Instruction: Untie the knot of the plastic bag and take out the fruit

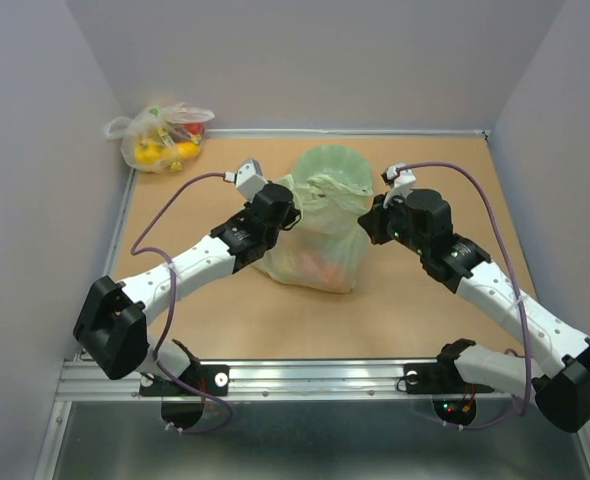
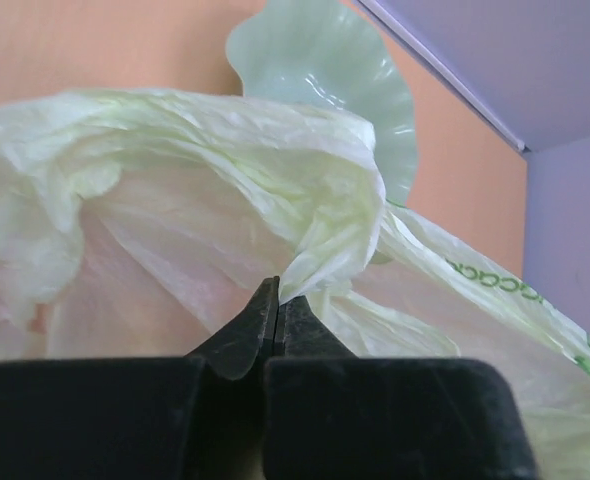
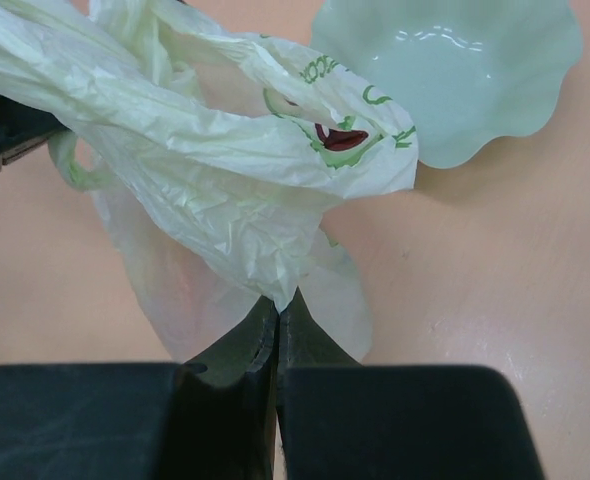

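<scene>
The pale green plastic bag (image 1: 315, 240) stands in the middle of the table, its top stretched between both grippers. My left gripper (image 1: 291, 212) is shut on the bag's left upper film (image 2: 315, 262). My right gripper (image 1: 367, 217) is shut on the bag's right upper film (image 3: 265, 250). The bag's top (image 1: 327, 192) is bunched and crinkled; I cannot make out a tied knot. Orange and reddish fruit (image 1: 323, 266) shows dimly through the film low in the bag. The bag also fills the left wrist view (image 2: 175, 200) and the right wrist view (image 3: 195, 130).
A pale green scalloped bowl (image 1: 333, 160) sits just behind the bag, also in the wrist views (image 2: 325, 70) (image 3: 455, 70). A clear whitish bag with yellow and red items (image 1: 163, 137) lies at the far left corner. Walls enclose the table on three sides.
</scene>
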Controlling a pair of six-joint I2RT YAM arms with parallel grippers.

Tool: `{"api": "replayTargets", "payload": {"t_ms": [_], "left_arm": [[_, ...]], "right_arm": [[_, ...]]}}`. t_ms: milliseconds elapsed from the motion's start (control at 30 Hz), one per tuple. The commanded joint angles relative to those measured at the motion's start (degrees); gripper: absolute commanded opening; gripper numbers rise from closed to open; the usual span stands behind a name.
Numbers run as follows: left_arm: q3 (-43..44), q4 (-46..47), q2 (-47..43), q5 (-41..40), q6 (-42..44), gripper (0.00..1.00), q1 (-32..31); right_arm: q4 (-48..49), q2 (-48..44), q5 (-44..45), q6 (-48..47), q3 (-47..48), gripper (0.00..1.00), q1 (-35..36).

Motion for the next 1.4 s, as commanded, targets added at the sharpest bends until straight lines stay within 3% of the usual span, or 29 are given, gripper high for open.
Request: {"api": "replayTargets", "payload": {"t_ms": [0,100,200,267,367,567,633,700,733,833,933,1100,1200,1367], "left_arm": [[-1.05,-1.01,-5.22,-0.18,4.70,0.00,4.05],[-0.27,-4.62,-9.34,-1.33,10.58,0.00,10.81],[1.92,-7.08,-13.91,-1.07,17.09,0.00,18.46],[5.87,-11.19,-15.24,-1.76,23.42,0.00,19.96],[8.79,-18.83,-16.83,-2.56,26.25,0.00,20.41],[-3.15,-26.51,-24.91,-2.65,23.10,0.00,22.25],[-6.06,-26.95,-27.64,2.42,23.97,0.00,22.25],[-6.94,-24.95,-28.78,6.37,25.90,0.00,22.25],[-7.21,-23.89,-29.40,8.41,28.86,0.00,22.25],[-5.20,-21.94,-28.88,13.69,31.96,0.00,22.17],[-1.34,-22.12,-27.13,18.17,34.07,0.00,22.17],[3.16,-23.17,-26.15,22.48,36.88,0.00,22.17],[4.83,-23.87,-26.15,24.25,38.47,0.00,22.08],[4.40,-24.93,-27.12,25.13,40.05,0.00,22.17]], "right_arm": [[3.82,-2.76,6.40,-1.64,-1.91,0.00,-0.19],[3.91,-4.87,14.40,-4.01,-1.04,0.00,-0.28],[4.08,-5.93,17.06,-8.49,1.16,0.00,-0.28],[4.26,-6.71,16.45,-10.25,2.83,0.00,-0.37],[4.17,-8.82,13.55,-11.93,1.35,0.00,-0.37],[0.49,-19.63,13.01,-4.12,-7.18,0.00,-0.37],[-3.11,-22.78,11.00,-1.03,-8.15,0.12,-0.37],[-5.74,-23.42,6.71,-1.12,-7.28,0.36,-0.37],[-6.46,-23.42,5.47,-1.81,-5.19,0.57,-0.37],[-9.00,-20.26,1.50,-6.38,3.14,0.83,-0.37],[-14.52,-13.51,-4.37,-10.25,13.33,0.92,-0.37],[-19.90,-4.54,-12.88,-14.21,25.74,0.92,-0.37],[-21.75,2.13,-18.71,-15.09,29.80,0.92,-0.37],[-22.19,8.64,-16.26,-16.76,30.43,0.91,-0.37]]}}
